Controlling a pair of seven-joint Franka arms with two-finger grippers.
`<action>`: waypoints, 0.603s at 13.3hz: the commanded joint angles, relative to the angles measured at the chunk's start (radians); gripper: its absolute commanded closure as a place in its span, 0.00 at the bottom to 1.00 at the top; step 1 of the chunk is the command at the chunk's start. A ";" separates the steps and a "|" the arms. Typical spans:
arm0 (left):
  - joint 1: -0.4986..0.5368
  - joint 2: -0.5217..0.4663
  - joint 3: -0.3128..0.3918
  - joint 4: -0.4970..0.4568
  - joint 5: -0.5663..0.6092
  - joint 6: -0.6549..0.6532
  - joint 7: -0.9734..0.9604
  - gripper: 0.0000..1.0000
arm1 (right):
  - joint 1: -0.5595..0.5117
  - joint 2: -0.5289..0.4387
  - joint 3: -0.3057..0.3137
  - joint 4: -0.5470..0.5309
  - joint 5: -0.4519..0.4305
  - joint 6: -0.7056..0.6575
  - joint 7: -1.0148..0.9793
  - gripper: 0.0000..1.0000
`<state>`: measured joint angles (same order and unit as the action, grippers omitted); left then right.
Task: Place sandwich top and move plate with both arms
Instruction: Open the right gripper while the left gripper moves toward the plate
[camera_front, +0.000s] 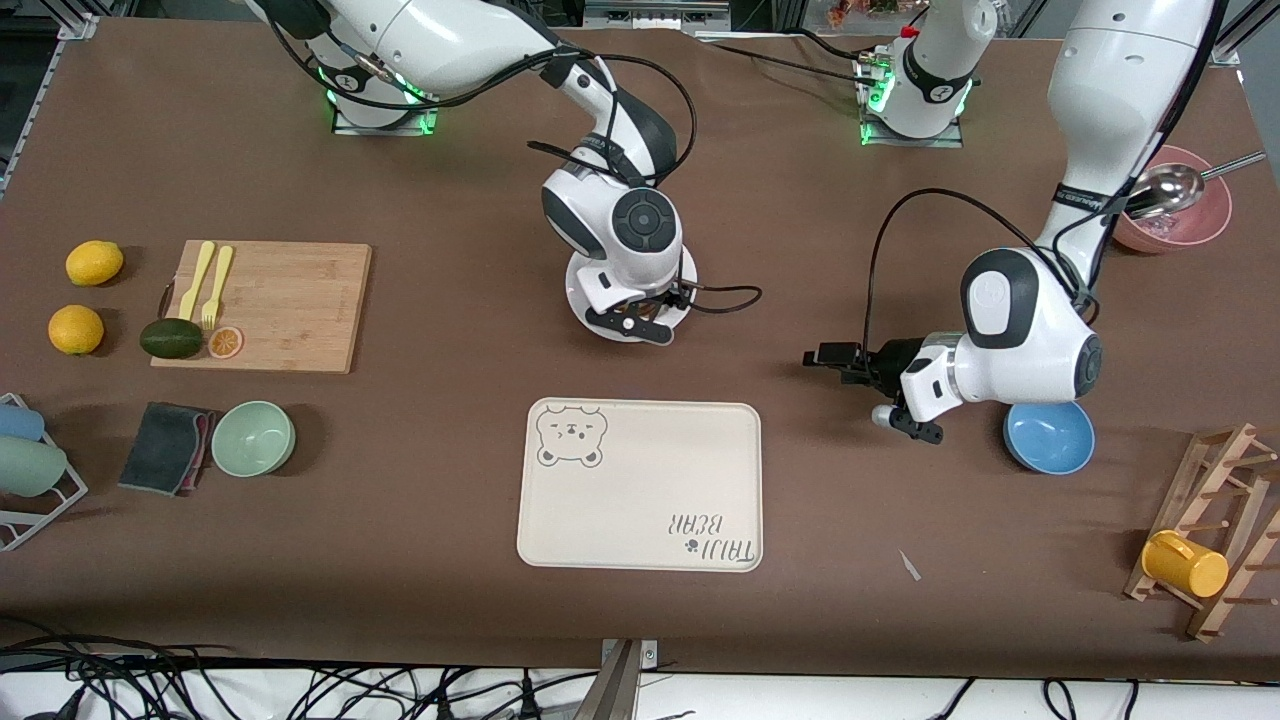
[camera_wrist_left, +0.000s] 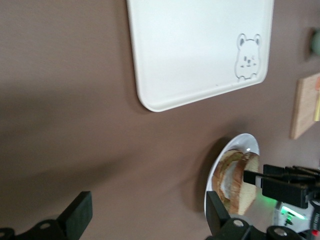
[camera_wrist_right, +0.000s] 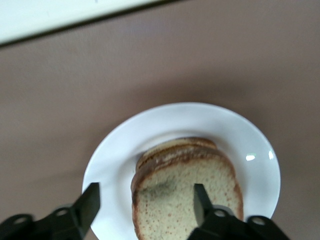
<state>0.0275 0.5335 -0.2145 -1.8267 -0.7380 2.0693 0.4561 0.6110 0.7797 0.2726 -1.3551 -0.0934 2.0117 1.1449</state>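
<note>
The white plate (camera_wrist_right: 115, 160) lies mid-table, farther from the front camera than the cream tray (camera_front: 640, 485). The sandwich top (camera_wrist_right: 185, 200), a speckled slice with a dark crust, lies on the stack on the plate. My right gripper (camera_wrist_right: 146, 202) hangs open just over the slice and holds nothing. In the front view it (camera_front: 630, 320) covers the sandwich, and only the plate's rim (camera_front: 577, 290) shows. My left gripper (camera_front: 815, 360) is open and empty, well above bare table between the plate and the blue bowl. Its wrist view (camera_wrist_left: 147, 215) shows the plate (camera_wrist_left: 220, 162) beside one finger.
A blue bowl (camera_front: 1050, 437) sits under the left arm's wrist. A pink bowl with a metal spoon (camera_front: 1175, 215) and a wooden rack with a yellow cup (camera_front: 1185, 563) are at the left arm's end. A cutting board (camera_front: 265, 305), green bowl (camera_front: 253, 438) and lemons are at the right arm's end.
</note>
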 joint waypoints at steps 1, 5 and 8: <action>0.009 -0.009 -0.013 -0.043 -0.072 0.018 0.079 0.00 | -0.071 -0.046 0.007 0.019 -0.005 -0.033 -0.036 0.00; -0.008 0.006 -0.019 -0.046 -0.089 -0.023 0.087 0.01 | -0.227 -0.143 0.005 0.018 -0.002 -0.168 -0.350 0.00; -0.011 0.007 -0.068 -0.089 -0.149 -0.017 0.101 0.01 | -0.331 -0.204 0.005 0.016 0.003 -0.267 -0.503 0.00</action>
<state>0.0164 0.5534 -0.2570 -1.8717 -0.8378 2.0490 0.5153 0.3321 0.6233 0.2642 -1.3237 -0.0941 1.8076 0.7261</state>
